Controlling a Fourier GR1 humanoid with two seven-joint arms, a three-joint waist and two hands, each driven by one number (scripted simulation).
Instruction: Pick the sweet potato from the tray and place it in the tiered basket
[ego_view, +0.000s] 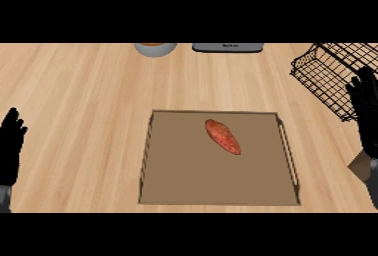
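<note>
A pale wooden counter (81, 90) with long, fine grain fills the head view from edge to edge, and everything else sits on it or hangs over it. The largest thing on it is a flat brown tray (184, 185), roughly square, with a thin raised rim and a slim rail handle along its left and right sides; it lies in the lower middle of the view. At the upper right stands the tiered basket (325, 75), made of black wire mesh and cut off by the view's right edge, well apart from the tray. The right hand (365, 107) shows at the right edge, partly in front of the basket's lower corner, its black fingers straight and pointing up, holding nothing. The left hand (10, 142) shows at the left edge, well apart from the tray, likewise with straight fingers up and nothing in it. The sweet potato (223, 136) lies on the tray's floor, a little above and right of the tray's middle, clear of the rim and of both hands; it is long and tapered at both ends, orange-red with a mottled skin, and lies on a slant from upper left to lower right. At the counter's far edge a dark grey flat object (227, 47) carries a small line of writing too small to read, and just left of it stands a grey bowl (155, 49) with an orange-brown inside.
</note>
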